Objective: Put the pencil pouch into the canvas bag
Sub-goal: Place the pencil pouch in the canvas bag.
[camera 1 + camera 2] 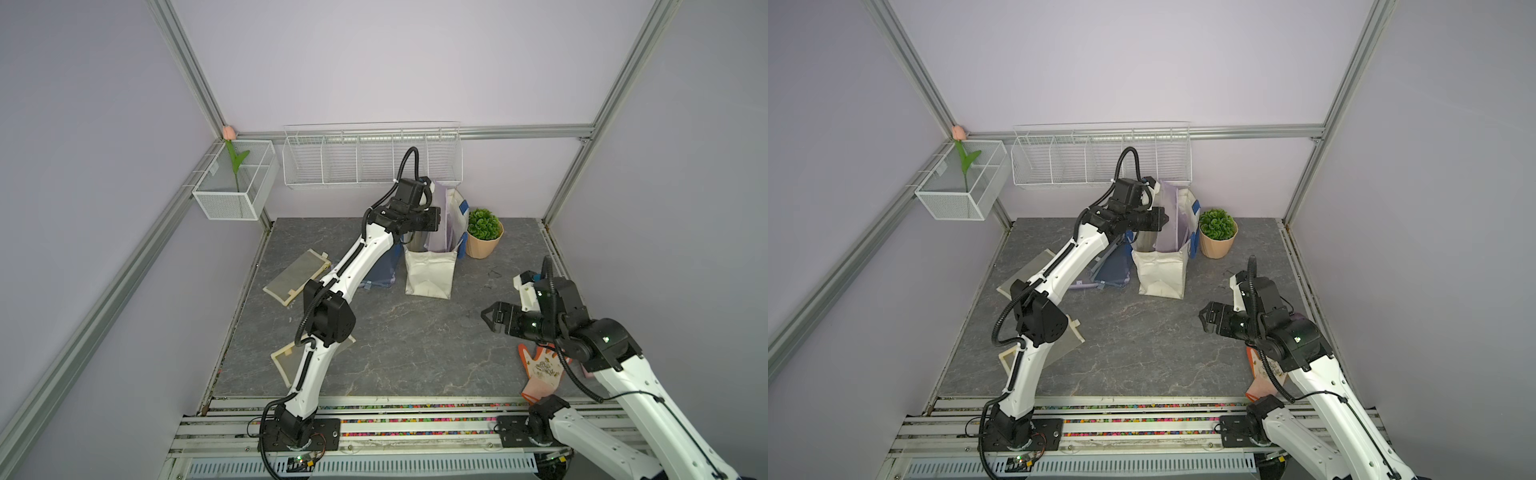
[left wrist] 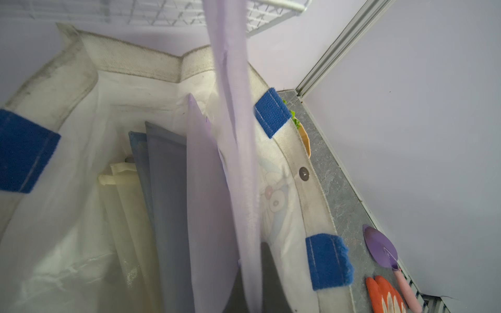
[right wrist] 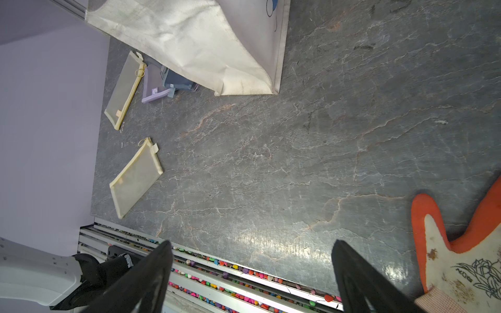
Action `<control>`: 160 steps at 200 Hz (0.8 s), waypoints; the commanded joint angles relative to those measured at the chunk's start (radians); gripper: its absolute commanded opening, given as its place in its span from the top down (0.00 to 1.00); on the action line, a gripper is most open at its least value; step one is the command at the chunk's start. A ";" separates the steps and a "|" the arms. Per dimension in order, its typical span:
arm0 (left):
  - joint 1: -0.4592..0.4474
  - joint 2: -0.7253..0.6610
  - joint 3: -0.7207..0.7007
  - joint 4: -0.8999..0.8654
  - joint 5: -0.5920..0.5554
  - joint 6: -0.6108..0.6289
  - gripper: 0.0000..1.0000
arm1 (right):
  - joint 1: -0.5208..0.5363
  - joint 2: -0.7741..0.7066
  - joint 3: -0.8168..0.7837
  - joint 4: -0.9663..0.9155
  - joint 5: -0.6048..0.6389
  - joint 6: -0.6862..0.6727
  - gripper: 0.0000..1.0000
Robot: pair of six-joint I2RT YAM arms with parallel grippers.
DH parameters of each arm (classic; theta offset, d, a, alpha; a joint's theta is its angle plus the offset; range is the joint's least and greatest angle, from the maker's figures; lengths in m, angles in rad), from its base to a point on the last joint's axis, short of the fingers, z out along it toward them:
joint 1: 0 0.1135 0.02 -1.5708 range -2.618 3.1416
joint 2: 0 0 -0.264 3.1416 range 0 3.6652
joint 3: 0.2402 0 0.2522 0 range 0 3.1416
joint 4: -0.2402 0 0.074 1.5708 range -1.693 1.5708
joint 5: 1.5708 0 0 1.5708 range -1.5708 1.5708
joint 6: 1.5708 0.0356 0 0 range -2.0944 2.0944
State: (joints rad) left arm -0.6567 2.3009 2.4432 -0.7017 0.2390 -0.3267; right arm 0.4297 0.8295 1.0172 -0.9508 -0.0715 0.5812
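left claw (image 1: 434, 219): jaws closed flat on the lilac pencil pouch (image 1: 441, 205), which it holds over the mouth of the canvas bag (image 1: 430, 274)
pencil pouch: upright, lower part down inside the bag, top sticking above the rim; seen edge-on in the left wrist view (image 2: 235, 130), running down the middle of the opening
bag contents: second lilac pouch (image 2: 208, 203), two blue-grey pouches (image 2: 165, 176) and a cream pouch (image 2: 119, 189), all standing on edge next to the held one
canvas bag: standing upright and open at the back of the surface (image 1: 395, 345), blue strap tabs (image 2: 271, 111) at the rim corners
beside bag, left arm's side: dark blue pouch (image 1: 1108, 270) and another lilac pouch (image 3: 154, 92) lie flat, touching the bag's base
beside bag, other side: potted plant (image 1: 484, 235) in a peach pot, just beside the bag wall
further out: two cream mesh pouches flat on the surface, one near the left edge (image 1: 297, 276), one nearer the front (image 3: 135, 178) partly under the left arm in both top views
right claw (image 3: 252, 242): jaws spread wide, nothing in them, hanging over bare surface at the front right, well apart from the bag
near right arm: orange-and-white glove (image 1: 542, 368) flat on the surface, partly under the arm; purple trowel (image 2: 379, 246) along the right edge, near the glove
back wall: white wire rack (image 1: 370, 160); mesh basket (image 1: 232, 183) on the left wall with a pink tulip (image 1: 228, 133)
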 commanded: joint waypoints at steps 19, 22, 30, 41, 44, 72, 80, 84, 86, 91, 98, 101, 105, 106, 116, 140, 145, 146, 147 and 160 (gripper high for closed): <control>-0.014 0.045 0.020 -0.026 -0.004 0.009 1.00 | -0.015 -0.034 -0.007 -0.042 -0.005 -0.016 0.07; -0.014 0.052 0.028 -0.029 -0.004 0.009 1.00 | -0.015 -0.035 -0.007 -0.043 -0.005 -0.018 0.07; -0.014 0.070 0.054 -0.042 -0.005 0.009 1.00 | -0.017 -0.032 -0.001 -0.049 -0.005 -0.020 0.07; -0.014 0.096 0.084 -0.057 -0.009 0.008 1.00 | -0.019 -0.030 0.007 -0.053 -0.004 -0.023 0.07; -0.015 0.099 0.088 -0.058 -0.010 0.005 1.00 | -0.020 -0.029 0.009 -0.054 -0.005 -0.023 0.07; -0.015 0.083 0.029 -0.012 -0.022 -0.011 1.00 | -0.020 -0.035 0.020 -0.056 -0.005 -0.019 0.07; -0.016 0.075 0.006 0.003 -0.027 -0.016 1.00 | -0.020 -0.041 0.018 -0.056 -0.004 -0.015 0.07; -0.015 0.074 0.001 0.006 -0.028 -0.016 1.00 | -0.020 -0.044 0.015 -0.055 -0.003 -0.013 0.07; -0.015 0.073 -0.001 0.007 -0.029 -0.016 1.00 | -0.020 -0.046 0.014 -0.055 -0.003 -0.012 0.07; -0.016 0.077 0.003 0.005 -0.033 -0.015 1.00 | -0.021 -0.051 0.012 -0.054 -0.001 -0.008 0.07; -0.015 0.080 0.008 -0.003 -0.037 -0.014 1.00 | -0.022 -0.055 0.008 -0.051 -0.001 -0.002 0.07; -0.015 0.083 0.012 -0.006 -0.037 -0.012 1.00 | -0.021 -0.058 0.006 -0.050 -0.001 0.000 0.07; -0.015 0.084 0.017 -0.009 -0.039 -0.010 1.00 | -0.021 -0.061 0.004 -0.049 -0.001 0.002 0.07; -0.015 0.084 0.018 -0.010 -0.039 -0.009 1.00 | -0.022 -0.062 0.003 -0.049 -0.001 0.003 0.07; -0.015 0.078 0.020 -0.010 -0.035 -0.007 0.91 | -0.022 -0.068 0.000 -0.049 -0.001 0.009 0.07; -0.015 0.043 0.021 0.013 -0.012 0.000 0.73 | -0.022 -0.087 -0.019 -0.035 -0.005 0.024 0.07; -0.016 0.038 0.027 0.014 -0.002 0.002 0.70 | -0.022 -0.091 -0.025 -0.027 -0.010 0.026 0.07; -0.016 0.038 0.029 0.014 0.000 0.001 0.70 | -0.022 -0.091 -0.026 -0.025 -0.011 0.026 0.07; -0.016 0.037 0.032 0.014 0.002 0.001 0.69 | -0.022 -0.092 -0.029 -0.023 -0.012 0.027 0.07; -0.015 0.037 0.065 -0.006 0.026 -0.004 0.62 | -0.022 -0.099 -0.048 -0.015 -0.024 0.034 0.07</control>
State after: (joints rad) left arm -0.6678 2.3856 2.4573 -0.7010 0.2253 -0.3382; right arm 0.4137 0.7479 1.0080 -0.9813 -0.0753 0.5884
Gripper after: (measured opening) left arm 0.325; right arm 0.928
